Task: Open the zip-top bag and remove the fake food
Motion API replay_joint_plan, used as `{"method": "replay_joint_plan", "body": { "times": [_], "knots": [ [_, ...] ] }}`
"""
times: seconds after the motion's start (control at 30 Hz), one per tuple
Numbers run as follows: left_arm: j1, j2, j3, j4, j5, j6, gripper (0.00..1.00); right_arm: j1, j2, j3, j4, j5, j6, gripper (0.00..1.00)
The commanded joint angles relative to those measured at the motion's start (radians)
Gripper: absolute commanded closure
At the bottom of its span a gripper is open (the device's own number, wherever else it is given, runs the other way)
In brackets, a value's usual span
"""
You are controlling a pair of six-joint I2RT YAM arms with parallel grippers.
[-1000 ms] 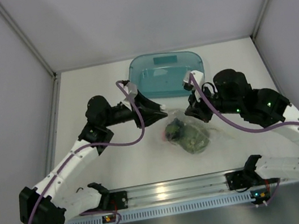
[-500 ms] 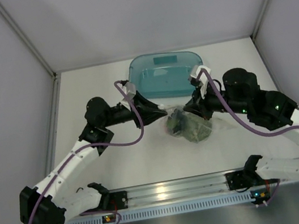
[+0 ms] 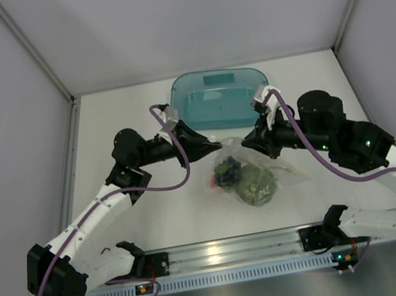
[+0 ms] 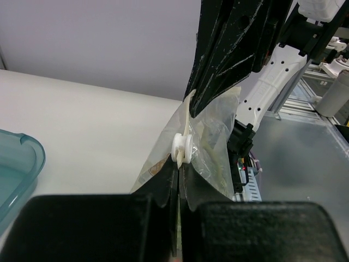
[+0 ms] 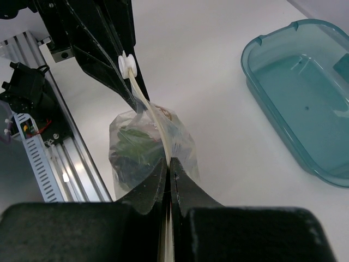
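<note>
Left claw [image 3: 215, 145] is pinched shut on the bag [image 3: 254, 175] at its zip strip, by the white slider [image 4: 181, 147]. The bag sits in the middle of the bench [image 3: 157, 223], before the tray [image 3: 220, 99], with the food [image 3: 249, 183] inside. Right claw [image 3: 247, 144] is clamped shut on the same edge. This looks like the grasp stage. Next, I judge, the slider needs drawing along while the other claw holds firm.

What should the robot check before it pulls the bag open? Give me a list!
1. Left pincer shut on the zip-top bag beside the white slider: ok.
2. Right pincer shut on the bag's zip edge: ok.
3. Zip opened: not ok, the strip looks closed.
4. Fake food out of the bag: not ok, it sits inside.
5. Teal tray in place behind the bag: ok.
</note>
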Motion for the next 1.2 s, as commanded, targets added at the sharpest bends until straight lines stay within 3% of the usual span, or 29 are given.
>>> {"method": "replay_joint_plan", "body": {
  "times": [0.0, 0.17, 0.2, 0.27, 0.4, 0.6, 0.7, 1.03, 1.17],
  "knots": [
    [0.005, -0.009, -0.002, 0.08, 0.005, -0.006, 1.0, 0.015, -0.029, 0.004, 0.072, 0.017, -0.005, 1.0],
    [0.005, -0.003, 0.012, 0.08, 0.06, -0.012, 1.0, 0.017, -0.012, 0.01, 0.077, -0.137, -0.022, 0.96],
    [0.004, -0.003, 0.015, 0.08, 0.069, -0.016, 1.0, 0.015, 0.005, 0.016, 0.078, -0.165, -0.021, 0.89],
    [0.004, -0.002, 0.021, 0.08, 0.083, -0.019, 1.0, 0.015, 0.028, 0.043, 0.077, -0.211, -0.018, 0.85],
    [0.004, 0.009, 0.029, 0.081, 0.123, -0.021, 1.0, 0.017, 0.078, 0.077, 0.09, -0.234, -0.011, 0.81],
    [0.005, 0.012, 0.026, 0.081, 0.134, -0.021, 1.0, 0.018, 0.12, 0.117, 0.127, -0.245, 0.018, 0.6],
    [0.005, 0.017, 0.024, 0.081, 0.139, -0.022, 1.0, 0.018, 0.152, 0.148, 0.133, -0.259, 0.05, 0.54],
    [0.004, 0.028, 0.027, 0.081, 0.149, -0.027, 1.0, 0.02, 0.218, 0.198, 0.12, -0.267, 0.045, 0.52],
    [0.005, 0.026, 0.029, 0.081, 0.143, -0.029, 1.0, 0.034, 0.233, 0.195, 0.121, -0.279, 0.044, 0.59]
  ]
}}
